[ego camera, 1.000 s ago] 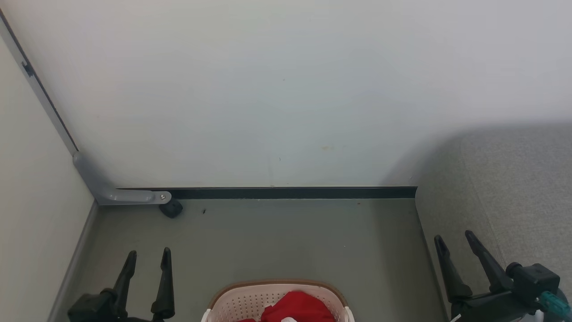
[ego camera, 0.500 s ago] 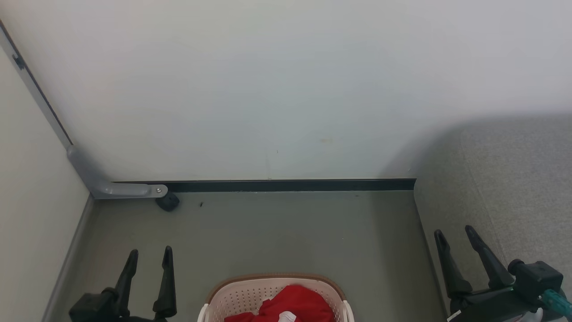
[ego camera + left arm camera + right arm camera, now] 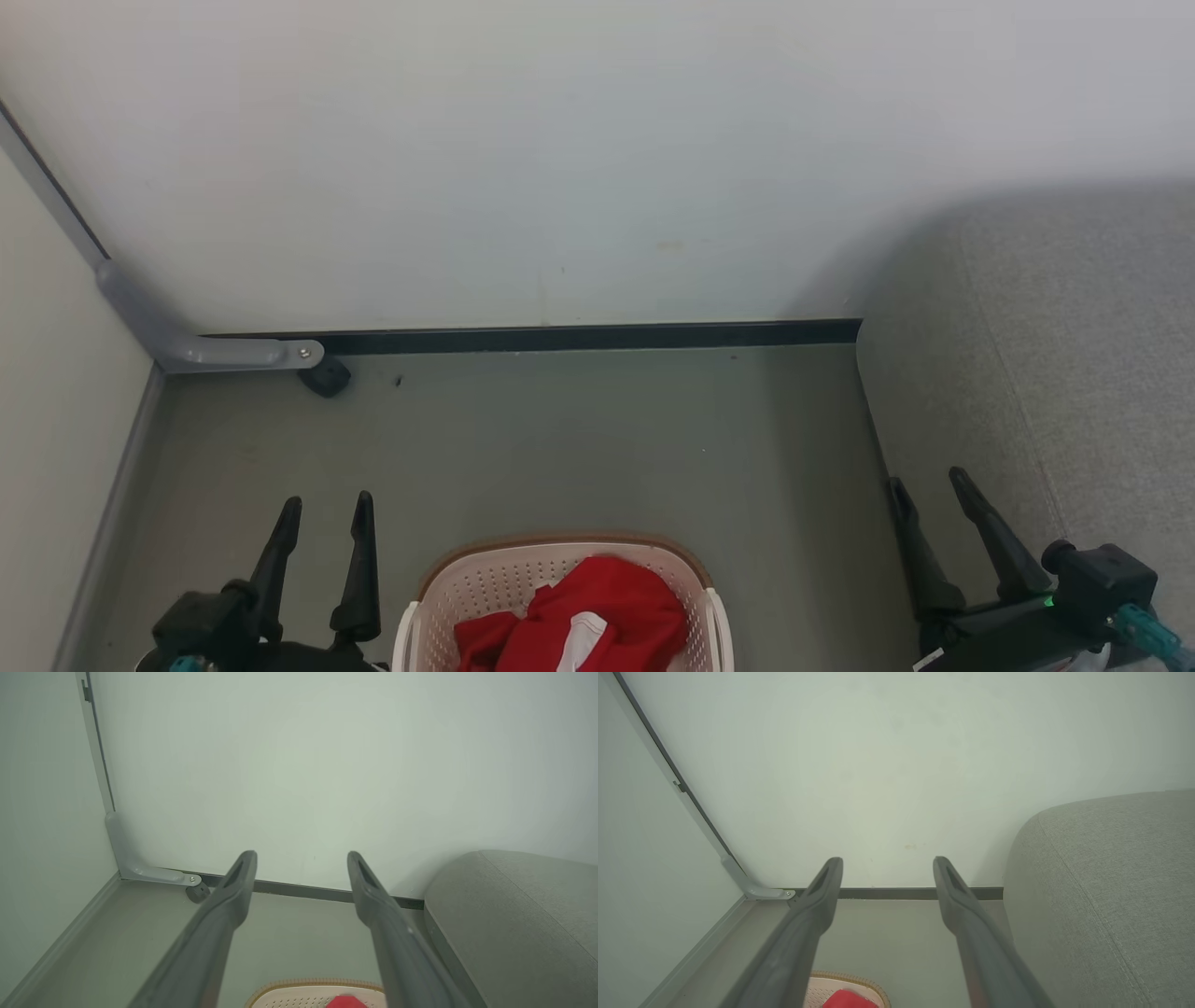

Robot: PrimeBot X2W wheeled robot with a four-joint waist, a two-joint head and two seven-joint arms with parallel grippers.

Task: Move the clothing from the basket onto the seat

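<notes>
A: What is changed from a second ago?
B: The head view is tilted down; more of the basket (image 3: 485, 588) is shown, the clothing (image 3: 597, 611) heaped inside it, near the seat (image 3: 1074, 373).
A: The grippers?
B: The left gripper (image 3: 329, 501) and right gripper (image 3: 926, 478) are held spread, empty; picking is not yet begun.

Basket (image 3: 560, 543) sits on the floor (image 3: 560, 439), well short of its back edge, about midway between the left side wall (image 3: 56, 392) and the seat (image 3: 1046, 373). Clothing (image 3: 597, 611) is in the basket. Seat runs along the floor's right edge, up against the back wall (image 3: 560, 140). Bracket (image 3: 224, 353) is in the floor's back-left corner. Left gripper (image 3: 329, 502) is left of the basket, right gripper (image 3: 926, 480) right of it, at the seat's edge.
</notes>
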